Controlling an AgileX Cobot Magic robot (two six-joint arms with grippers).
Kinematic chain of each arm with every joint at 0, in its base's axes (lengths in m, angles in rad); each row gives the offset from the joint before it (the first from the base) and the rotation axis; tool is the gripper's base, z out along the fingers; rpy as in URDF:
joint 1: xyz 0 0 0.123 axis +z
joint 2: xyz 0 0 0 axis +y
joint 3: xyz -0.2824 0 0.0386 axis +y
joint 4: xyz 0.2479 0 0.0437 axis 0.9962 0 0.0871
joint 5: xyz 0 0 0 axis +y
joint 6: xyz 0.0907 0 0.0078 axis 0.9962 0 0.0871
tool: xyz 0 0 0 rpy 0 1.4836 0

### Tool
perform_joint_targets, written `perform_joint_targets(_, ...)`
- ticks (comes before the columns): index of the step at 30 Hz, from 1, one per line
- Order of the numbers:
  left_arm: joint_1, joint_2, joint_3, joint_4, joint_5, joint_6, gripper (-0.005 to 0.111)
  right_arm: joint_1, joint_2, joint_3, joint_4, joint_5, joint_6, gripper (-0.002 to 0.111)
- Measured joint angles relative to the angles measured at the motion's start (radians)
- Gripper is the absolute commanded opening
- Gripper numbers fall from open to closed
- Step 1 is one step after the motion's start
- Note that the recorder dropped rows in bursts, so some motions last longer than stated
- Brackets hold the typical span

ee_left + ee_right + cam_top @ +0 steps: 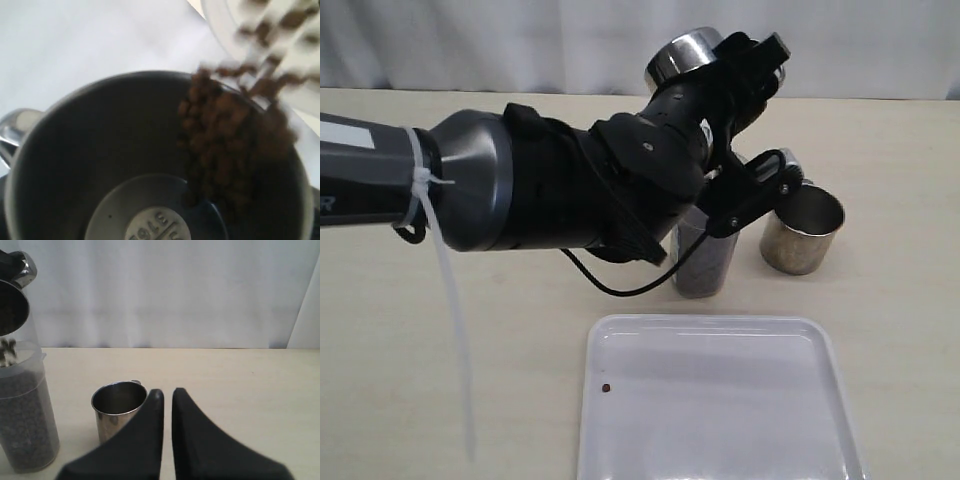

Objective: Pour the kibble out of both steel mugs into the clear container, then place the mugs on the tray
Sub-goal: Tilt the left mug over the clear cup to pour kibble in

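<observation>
My left gripper [750,120] is shut on one steel mug [682,55], tipped high over the clear container [705,262]. In the left wrist view, kibble [225,145] slides along the mug's inner wall [100,150] and spills past the rim toward the container's mouth [300,55]; the left fingers are hidden there. The container [22,415] is nearly full of kibble. The second steel mug [802,230] stands upright and empty [117,412] beside the container. My right gripper [167,392] is shut on nothing, hovering near that mug. The tray [720,400] lies in front.
A single kibble pellet [605,387] lies on the tray's left part. The left arm [520,190] stretches across the table from the left and hides much of the container. A white curtain [165,290] hangs behind the table.
</observation>
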Motion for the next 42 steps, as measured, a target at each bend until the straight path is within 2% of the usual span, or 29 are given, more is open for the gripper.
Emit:
perform_joint_targets(12, -0.022, 0.0, 0.0, 0.0, 0.052, 0.142, 0.0, 0.0, 0.0, 0.0, 0.0, 0.0, 0.0, 0.005)
perform_joint_targets(28, -0.062, 0.002, -0.004, 0.0, 0.054, 0.239, 0.0, 0.0, 0.0, 0.0, 0.0, 0.0, 0.0, 0.005)
perform_joint_targets(33, -0.073, 0.035, -0.004, 0.002, 0.09, 0.314, 0.0, 0.0, 0.0, 0.0, 0.0, 0.0, 0.0, 0.005)
perform_joint_targets(37, -0.08, 0.042, -0.004, 0.004, 0.184, 0.323, 0.0, 0.0, 0.0, 0.0, 0.0, 0.0, 0.0, 0.005)
perform_joint_targets(42, -0.1, 0.043, -0.004, 0.004, 0.178, 0.317, 0.0, 0.0, 0.0, 0.0, 0.0, 0.0, 0.0, 0.005)
